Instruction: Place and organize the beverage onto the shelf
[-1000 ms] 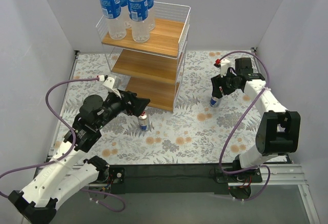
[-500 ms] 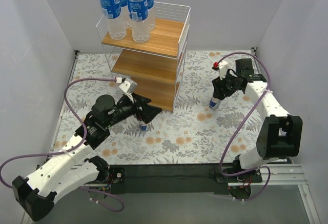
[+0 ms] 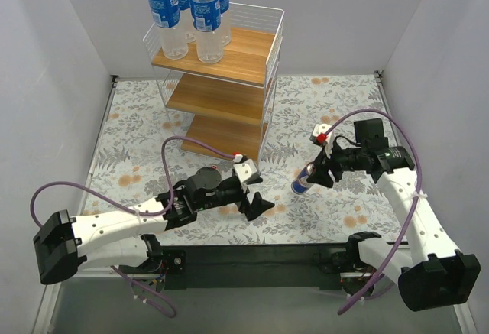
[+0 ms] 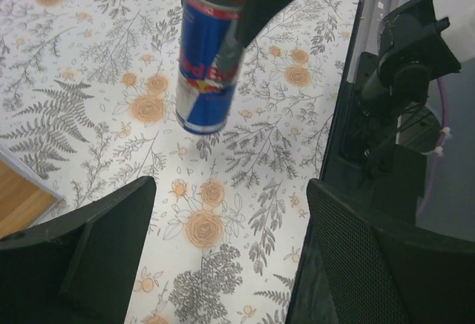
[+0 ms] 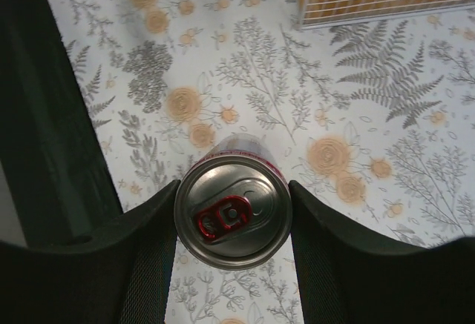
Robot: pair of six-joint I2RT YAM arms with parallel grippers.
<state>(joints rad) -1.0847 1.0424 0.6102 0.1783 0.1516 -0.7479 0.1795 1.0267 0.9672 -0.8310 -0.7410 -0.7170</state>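
Now a can is pinched, tilted, in the right hand above the bench, right of the shelf. The left hand is held spread near it. Four bottles are stood on the top tier.

The shelf stands far back on the bench, left of centre, with four bottles on its top tier. The left claw lies before the shelf. To its right, the right claw holds a can above the bench.
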